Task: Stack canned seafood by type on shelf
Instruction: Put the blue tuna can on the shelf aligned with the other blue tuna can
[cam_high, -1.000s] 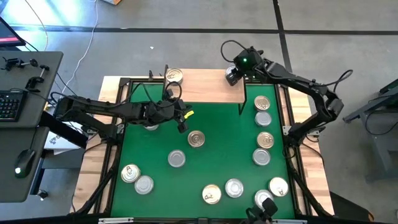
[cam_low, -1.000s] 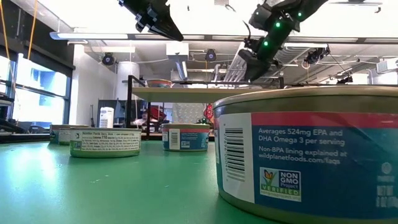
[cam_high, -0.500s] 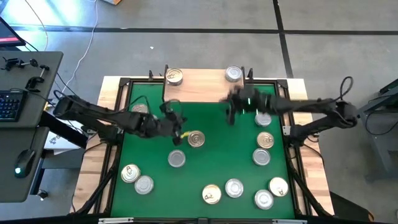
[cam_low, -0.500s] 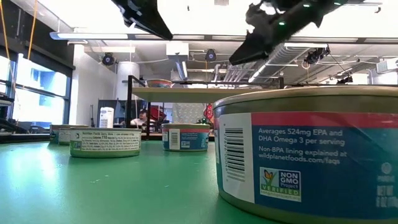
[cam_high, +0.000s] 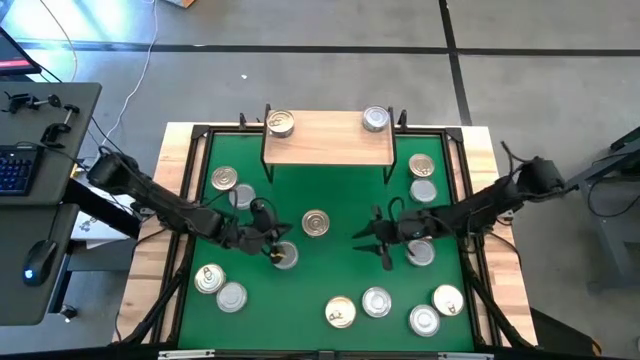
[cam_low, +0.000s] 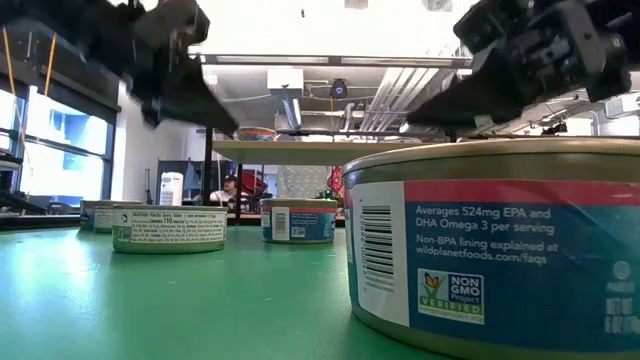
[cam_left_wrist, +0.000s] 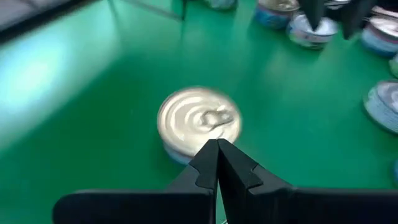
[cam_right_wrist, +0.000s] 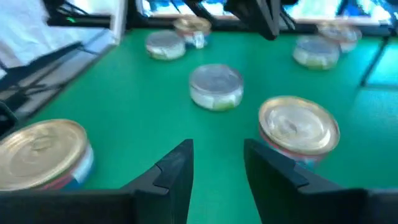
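Observation:
The shelf (cam_high: 330, 140) is a light-wood board at the table's far edge, with one gold-lidded tin (cam_high: 281, 123) and one silver-lidded tin (cam_high: 376, 119) standing on it. Several more tins stand on the green table. My left gripper (cam_high: 272, 246) (cam_left_wrist: 217, 155) is shut and hovers just beyond a silver tin (cam_high: 286, 257) (cam_left_wrist: 199, 121); I cannot tell whether it touches it. My right gripper (cam_high: 378, 236) (cam_right_wrist: 217, 162) is open over bare green at mid-table, pointing left toward a gold tin (cam_high: 316, 223) (cam_right_wrist: 298, 127) and holding nothing.
A column of tins (cam_high: 424, 188) runs along the table's right side under the right arm. Other tins stand near the left side (cam_high: 224, 178) and along the near edge (cam_high: 377, 301). A big tin (cam_low: 500, 250) fills the low view's foreground. Black frame rails (cam_high: 200, 140) border the table.
My right gripper has left the silver tin on the shelf's right end, then swung toward the near edge and down to mid-table. My left gripper has moved toward the near edge and down, from beside the gold tin to the silver tin.

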